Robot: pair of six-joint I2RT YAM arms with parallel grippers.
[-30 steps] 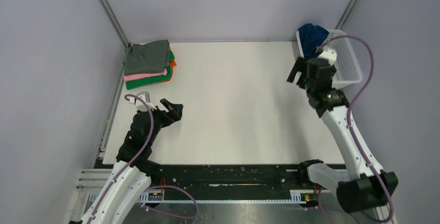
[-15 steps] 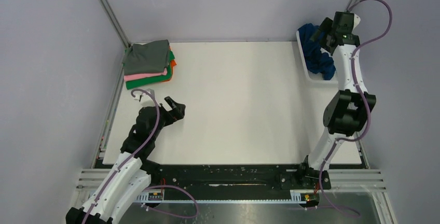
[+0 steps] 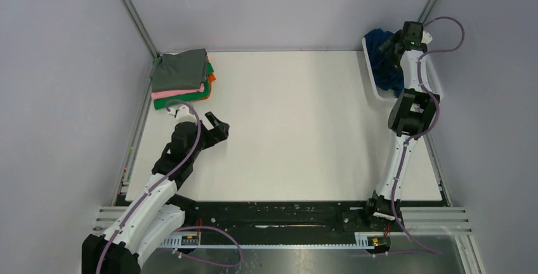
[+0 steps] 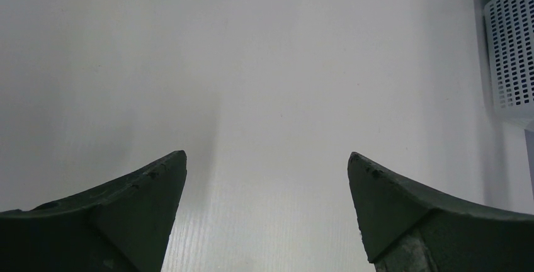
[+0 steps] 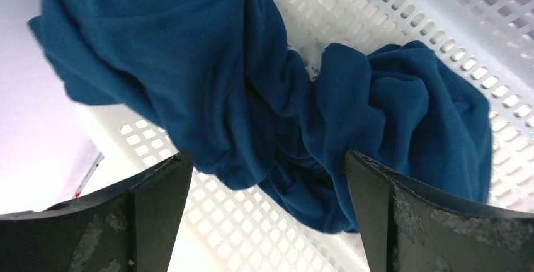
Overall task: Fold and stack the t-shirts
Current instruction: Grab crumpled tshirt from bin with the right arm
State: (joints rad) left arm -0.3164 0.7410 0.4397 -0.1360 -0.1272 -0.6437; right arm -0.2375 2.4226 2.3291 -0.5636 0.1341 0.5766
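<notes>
**Change of position.** The right arm has swung from the right of the white table to the upper right of the top view. The right gripper now hangs above the white plastic mesh basket, jaws spread wide and holding nothing. The left gripper has shifted slightly; it is also wide apart and empty over bare table at lower left.

**Workpiece.** The crumpled dark blue cotton t-shirt lies bunched and twisted inside the basket. The folded stack of grey, pink, green and orange t-shirts sits at upper left.

**Handling.** Expect light, limp, non-slippery cloth that drapes and trails when lifted. Grip the raised twisted ridge at mid-frame. Collar and hem cannot be identified. Pinch cloth only, clear of the mesh.
</notes>
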